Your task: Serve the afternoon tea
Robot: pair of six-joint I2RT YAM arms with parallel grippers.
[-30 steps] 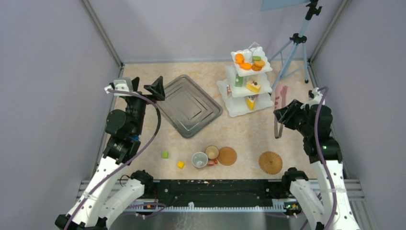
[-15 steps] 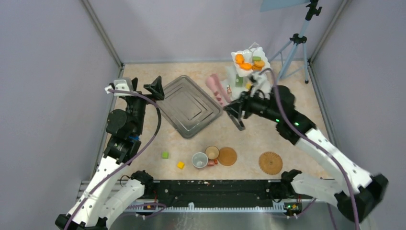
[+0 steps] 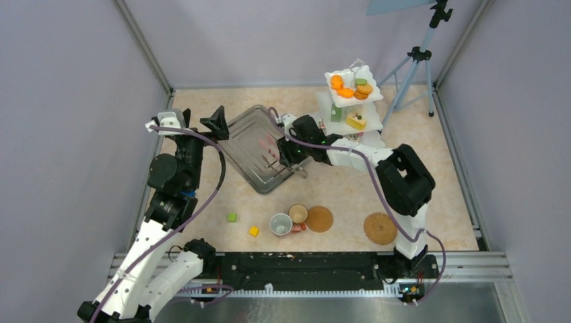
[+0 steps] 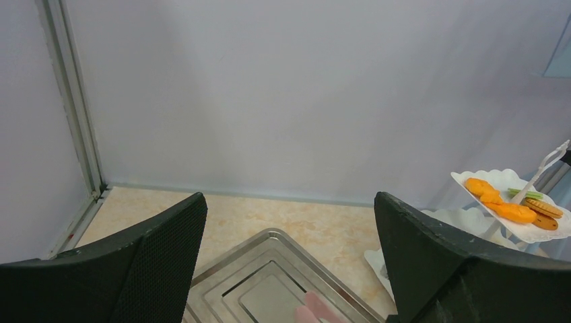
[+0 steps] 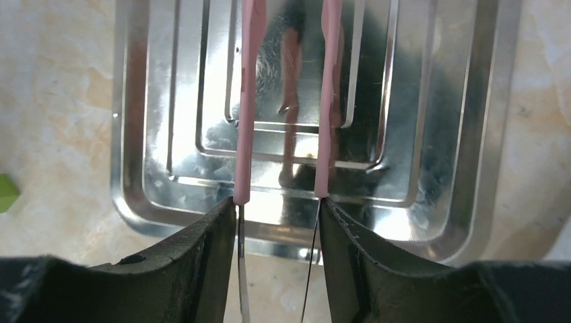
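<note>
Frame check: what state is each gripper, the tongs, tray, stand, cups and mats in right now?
steel tray, flat, holds nothing.
right gripper, shut on pink tongs.
pink tongs, arms apart, gripping nothing, over steel tray.
left gripper, open, empty.
three-tier stand, upright, pastries on it.
cups, upright, off the mats.
woven mats, flat, bare.

cups (image 3: 281,224) (image 3: 298,214): 2 | mats (image 3: 319,219) (image 3: 380,228): 2 | cubes (image 3: 231,217) (image 3: 254,231): 2 | tray (image 3: 250,151): 1 | stand (image 3: 365,70): 1 | tongs (image 5: 246,101): 1

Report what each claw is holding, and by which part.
Right claw: pink-tipped steel tongs, squeezed across both bare metal arms just behind the pink sleeves, tips over the grey steel tray. Left claw: open, holding nothing.
</note>
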